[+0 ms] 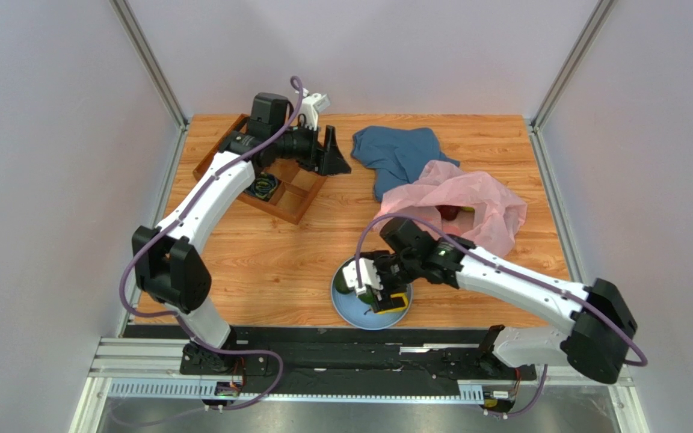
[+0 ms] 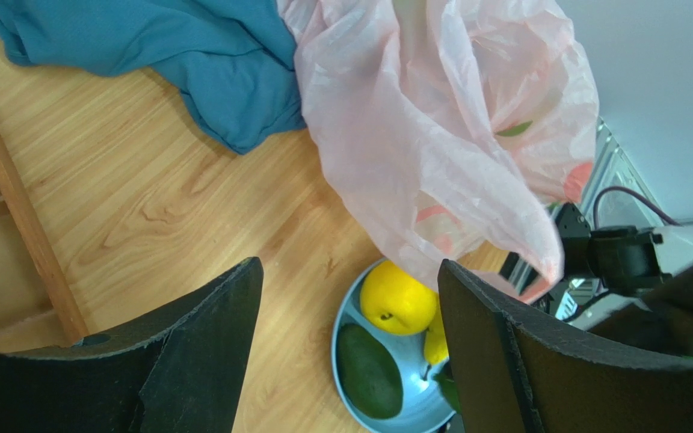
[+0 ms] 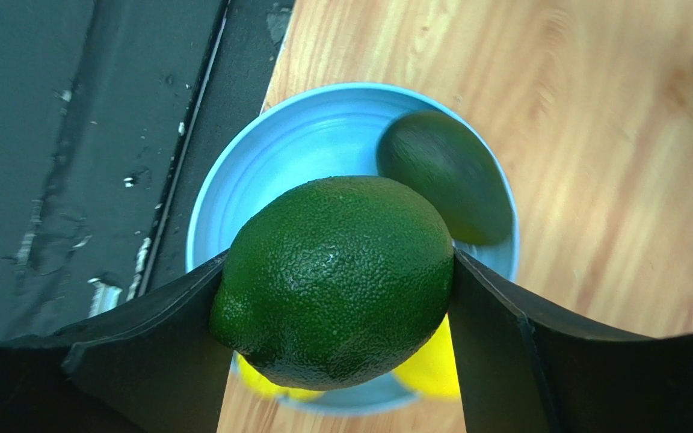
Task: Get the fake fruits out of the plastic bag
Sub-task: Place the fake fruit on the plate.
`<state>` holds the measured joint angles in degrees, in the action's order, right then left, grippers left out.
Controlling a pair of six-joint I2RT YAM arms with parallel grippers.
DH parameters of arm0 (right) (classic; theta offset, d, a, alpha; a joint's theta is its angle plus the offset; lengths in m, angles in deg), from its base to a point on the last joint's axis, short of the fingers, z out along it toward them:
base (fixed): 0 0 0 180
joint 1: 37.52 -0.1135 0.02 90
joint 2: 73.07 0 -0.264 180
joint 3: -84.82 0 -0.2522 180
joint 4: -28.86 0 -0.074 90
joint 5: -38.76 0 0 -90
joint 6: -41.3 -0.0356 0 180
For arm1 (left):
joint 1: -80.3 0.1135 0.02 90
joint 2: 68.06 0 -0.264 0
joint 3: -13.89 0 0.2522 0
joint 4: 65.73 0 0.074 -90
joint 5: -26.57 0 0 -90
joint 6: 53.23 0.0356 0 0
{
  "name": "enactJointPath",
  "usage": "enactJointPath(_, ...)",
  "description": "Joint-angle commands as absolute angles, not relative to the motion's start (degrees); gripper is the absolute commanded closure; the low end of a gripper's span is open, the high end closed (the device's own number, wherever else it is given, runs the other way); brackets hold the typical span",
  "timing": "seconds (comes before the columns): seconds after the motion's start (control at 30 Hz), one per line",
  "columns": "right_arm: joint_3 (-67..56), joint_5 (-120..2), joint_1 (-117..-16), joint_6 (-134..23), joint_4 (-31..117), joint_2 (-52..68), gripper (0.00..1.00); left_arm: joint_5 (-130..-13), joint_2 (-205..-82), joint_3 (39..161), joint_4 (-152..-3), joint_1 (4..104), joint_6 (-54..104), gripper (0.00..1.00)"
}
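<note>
Near the middle of the worktop's point(image 1: 278, 262) front edge sits a round, smooth, pale blue plate point(image 1: 347, 309) with a shallow raised rim. On it lie a matte dark green avocado point(image 3: 445, 176), a glossy yellow round citrus point(image 2: 397, 298) and a yellow pear point(image 2: 434, 338). Toward the right edge and the far right corner, the plastic bag point(image 1: 481, 203) lies in a crumpled heap, thin, crinkly and translucent pink. A dark red fruit point(image 1: 448, 213) shows at its mouth, and other colours inside are too blurred to name. A soft, rumpled blue cloth point(image 1: 400, 153) touches the bag on its far side, close to the far edge. A shallow wooden tray point(image 1: 273, 209) with divider slats sits at an angle in the far left corner. The worktop is light, grained wood, closed in by plain pale grey walls and aluminium posts, with a black rail along the front edge. The left gripper point(image 1: 332, 153) hangs above the tray's far side, its jaws spread wide with nothing between them, facing the bag. The right gripper point(image 3: 337, 298) is over the plate, its jaws set wide against both sides of a plump dark green fruit point(image 3: 337, 280) with pebbled, faintly shiny skin, held clear above the plate.
</note>
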<state>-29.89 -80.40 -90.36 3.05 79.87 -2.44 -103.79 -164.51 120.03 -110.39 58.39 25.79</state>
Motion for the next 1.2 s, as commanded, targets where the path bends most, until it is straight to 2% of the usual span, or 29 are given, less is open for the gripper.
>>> enactJointPath(0.0,-31.76,-82.25,-93.33,11.06,67.94,1.80,0.38,-103.69,-155.79,116.96,-108.32,57.80,26.92,0.20)
enactJointPath(0.17,-30.88,-84.28,-94.30,13.43,67.14,5.76,0.32,-103.25,-151.48,111.59,-107.35,57.80,27.36,0.20)
enactJointPath(0.2,-31.05,-85.50,-94.30,13.79,67.05,6.46,0.27,-103.07,-151.21,111.15,-107.35,57.80,27.54,0.20)
enactJointPath(0.23,-30.97,-86.21,-94.30,14.14,67.23,6.73,0.07,-102.98,-150.60,110.54,-107.35,57.80,27.71,0.20)
enactJointPath(0.27,-30.79,-87.00,-94.30,14.58,67.75,6.91,0.00,-102.98,-150.42,110.27,-107.35,57.80,27.89,0.20)
enactJointPath(0.37,-29.04,-87.80,-94.30,15.99,70.64,6.82,0.00,-102.89,-150.24,110.62,-107.70,57.80,28.24,0.20)
enactJointPath(0.53,-24.73,-81.12,-93.08,12.92,76.36,-0.11,0.00,-100.62,-150.94,112.73,-107.62,57.80,28.07,0.19)
enactJointPath(0.73,-23.67,-71.29,-91.49,5.64,86.91,-17.68,0.00,-98.06,-151.56,114.13,-109.02,57.80,32.71,0.16)
enactJointPath(0.8,-24.29,-65.60,-89.92,-2.53,87.35,-22.07,0.00,-99.11,-151.39,113.52,-109.02,57.63,34.30,0.16)
enactJointPath(0.83,-24.38,-64.26,-86.86,-4.99,87.62,-22.79,0.00,-99.46,-151.65,113.61,-109.11,57.37,34.66,0.01)
enactJointPath(0.9,-24.20,-61.96,-82.63,-12.82,87.88,-23.33,0.00,-100.52,-152.09,114.22,-109.81,56.31,35.36,0.01)
enactJointPath(1.0,-22.19,-61.96,-73.67,-20.80,90.07,-21.31,0.03,-101.04,-152.96,114.66,-110.25,52.98,35.54,0.01)
enactJointPath(1.17,-22.36,-58.80,-66.54,-25.40,92.19,-15.69,0.20,-99.56,-155.07,114.57,-110.52,43.42,40.01,0.01)
